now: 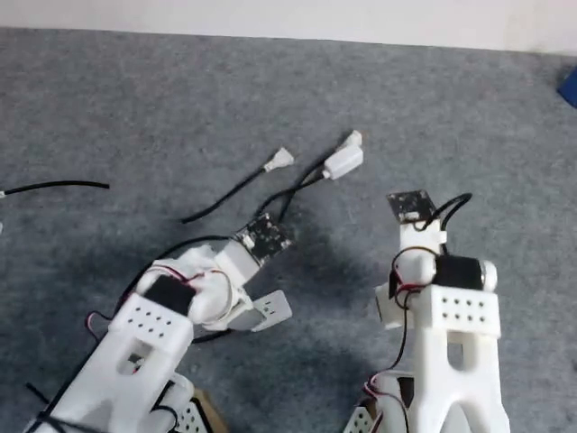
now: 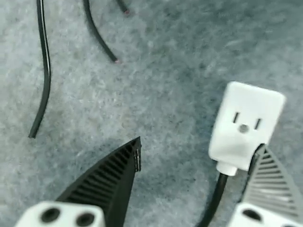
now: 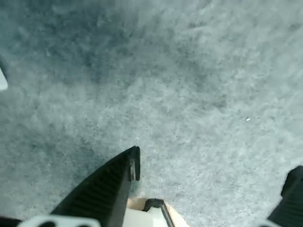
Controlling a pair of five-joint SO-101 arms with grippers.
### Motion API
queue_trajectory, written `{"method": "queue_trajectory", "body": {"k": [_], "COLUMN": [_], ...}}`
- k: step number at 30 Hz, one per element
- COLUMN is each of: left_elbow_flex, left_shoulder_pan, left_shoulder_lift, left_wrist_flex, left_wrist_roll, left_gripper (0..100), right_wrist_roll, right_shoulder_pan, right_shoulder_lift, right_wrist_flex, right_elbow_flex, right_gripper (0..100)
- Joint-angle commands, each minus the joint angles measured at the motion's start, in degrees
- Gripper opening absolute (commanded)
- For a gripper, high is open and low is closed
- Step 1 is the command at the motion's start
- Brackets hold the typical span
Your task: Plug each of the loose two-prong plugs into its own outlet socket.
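A white outlet socket (image 2: 246,125) lies face up on the grey carpet, its black cord (image 2: 215,198) running back under the gripper. My left gripper (image 2: 199,146) is open, and the socket rests against the inside of one black finger (image 2: 267,175); the other finger (image 2: 118,175) stands well apart. In the high view a white block (image 1: 270,309) beside the left arm looks like this socket. Farther out lie a small white plug (image 1: 279,161) on a black cord and a larger white plug body (image 1: 343,162). My right gripper (image 3: 215,161) is open over bare carpet, holding nothing.
Loose black cord ends (image 2: 42,80) lie on the carpet beyond the left gripper. Another black cord (image 1: 54,187) runs in from the table's left edge. The right arm (image 1: 451,307) stands at the lower right, and a blue object (image 1: 568,86) shows at the right edge.
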Motion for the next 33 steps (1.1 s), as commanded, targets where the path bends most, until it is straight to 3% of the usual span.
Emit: {"method": "queue_trajectory", "body": {"k": [1,11,18,28,33], "left_elbow_flex": [-4.26,-7.6,-13.58,-13.85,-13.85], "left_shoulder_pan": [-1.27,-5.49,-11.03,-11.74,-11.38], "left_shoulder_lift": [5.23,19.65,27.65,20.0,26.42], "left_wrist_flex": [-1.93,-10.73,-11.43,-7.21,-10.37], "left_wrist_roll": [-0.44,-2.81,-2.9,-2.64,-2.55], "left_gripper": [35,35,35,35,35], "right_wrist_roll": [-0.62,-0.44,0.44,0.7,0.7], "right_shoulder_pan": [0.66,0.48,-0.48,-2.95,-2.95], "right_shoulder_lift": [-7.6,-12.44,-12.44,-12.44,-12.44], "right_wrist_flex": [0.66,0.48,0.57,0.66,0.66], "right_elbow_flex": [-1.1,1.1,1.45,1.63,1.63], "right_gripper": [44.3,44.3,44.3,44.3,44.3]}}
